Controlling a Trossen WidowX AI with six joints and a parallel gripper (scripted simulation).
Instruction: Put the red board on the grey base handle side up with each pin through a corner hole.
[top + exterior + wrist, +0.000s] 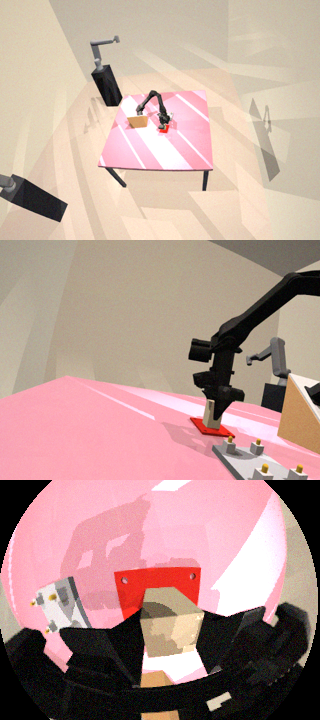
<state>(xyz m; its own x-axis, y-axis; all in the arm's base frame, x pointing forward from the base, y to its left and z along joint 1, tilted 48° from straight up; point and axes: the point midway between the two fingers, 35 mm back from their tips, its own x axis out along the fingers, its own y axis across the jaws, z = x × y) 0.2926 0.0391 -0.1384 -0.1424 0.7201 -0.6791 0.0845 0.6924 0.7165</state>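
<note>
Black two-finger gripper (164,126) (213,407) (163,608) clamped on beige square handle (212,415) (172,622), pretty snug. Flat red board (164,129) (211,431) (131,597) under it, lower right of exterior frame, on pink table (155,155) (90,433) (170,540), off gold-pinned grey base (171,117) (245,459) (65,607).

From where I'm standing, nothing is offering itself to be read: I'm making out no words, labels, brands, numbers or signs in any of the three views. The red board (164,130) (211,431) (132,592) is showing plain colour with holes, and the grey base (245,459) (70,607) is carrying no lettering that I'm able to see. The desk (155,155) (77,426) (175,540) is wearing pale bands (light, to my eye, rather than writing). A small pale patch (219,700) is sitting low in the wrist view, and no characters are showing on it.
</note>
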